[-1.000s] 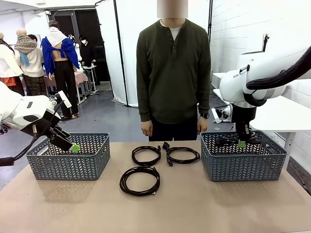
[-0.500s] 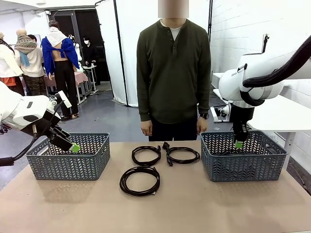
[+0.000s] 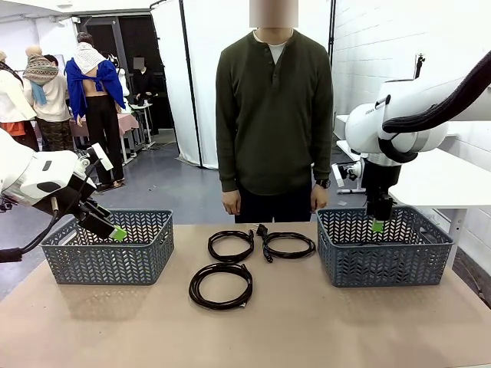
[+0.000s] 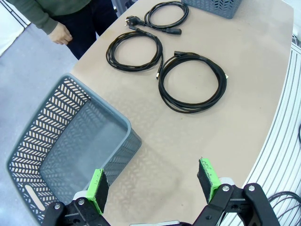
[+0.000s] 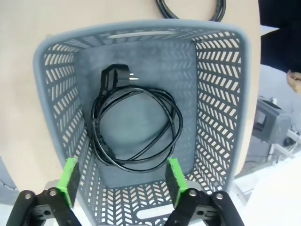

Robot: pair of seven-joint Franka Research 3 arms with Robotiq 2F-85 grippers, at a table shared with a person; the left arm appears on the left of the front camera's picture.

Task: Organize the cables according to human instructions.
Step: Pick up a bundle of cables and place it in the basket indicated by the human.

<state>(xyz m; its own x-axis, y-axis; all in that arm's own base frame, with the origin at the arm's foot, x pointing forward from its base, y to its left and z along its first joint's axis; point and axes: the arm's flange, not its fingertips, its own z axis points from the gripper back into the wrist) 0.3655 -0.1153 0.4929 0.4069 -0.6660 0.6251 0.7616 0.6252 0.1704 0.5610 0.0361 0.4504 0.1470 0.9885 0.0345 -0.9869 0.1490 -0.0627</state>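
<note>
Front: our right gripper (image 3: 377, 222) hangs over the right basket (image 3: 383, 264); 3 coiled cables (image 3: 193, 287) lie well to its left.
Left wrist: left gripper (image 4: 153, 186) spread, empty; left basket (image 4: 42, 136) just beside it.
Right wrist: jaws spread, empty; 1 plugged cable (image 5: 114, 77) rests in the basket below.
Next: we need the person's (image 3: 274, 115) cue, then another cable.

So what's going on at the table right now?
The right gripper hangs open above the right basket. One coiled cable lies on the basket floor, not held. Three other cables lie coiled on the table between the two baskets. The left gripper hovers open and empty by the left basket, which has nothing in it. The person stands at the far side with both hands down, touching nothing.
</note>
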